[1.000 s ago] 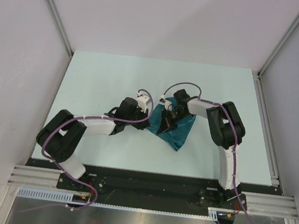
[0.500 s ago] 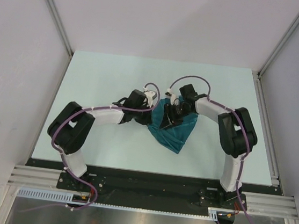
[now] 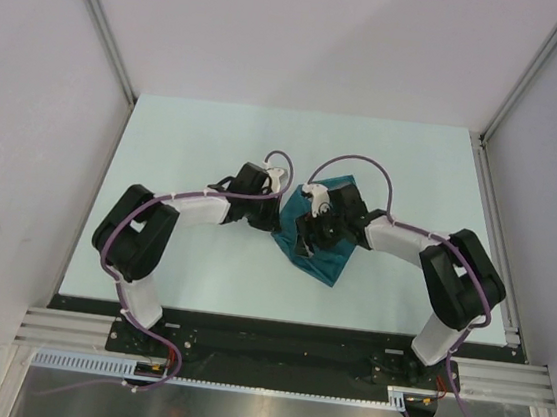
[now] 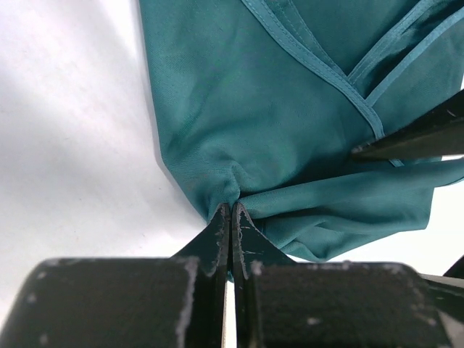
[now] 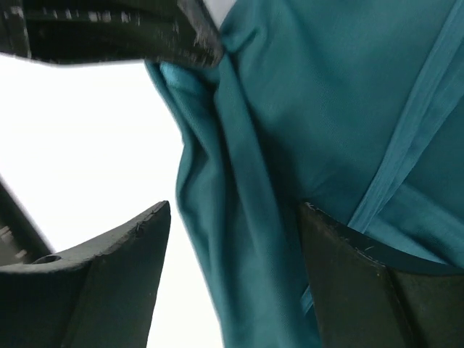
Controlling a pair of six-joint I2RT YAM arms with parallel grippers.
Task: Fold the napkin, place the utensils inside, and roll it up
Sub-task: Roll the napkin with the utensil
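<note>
- The left end effector is pressed together, pinching a bunched edge of the napkin.
- The right end effector is spread wide, one finger over cloth, the other over bare desk.
- The napkin is seen crumpled mid-desk, between both arms.

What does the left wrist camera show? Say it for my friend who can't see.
The left gripper is shut, pinching a bunched edge of the teal napkin. The wrinkly cloth lies on a white table.
</note>
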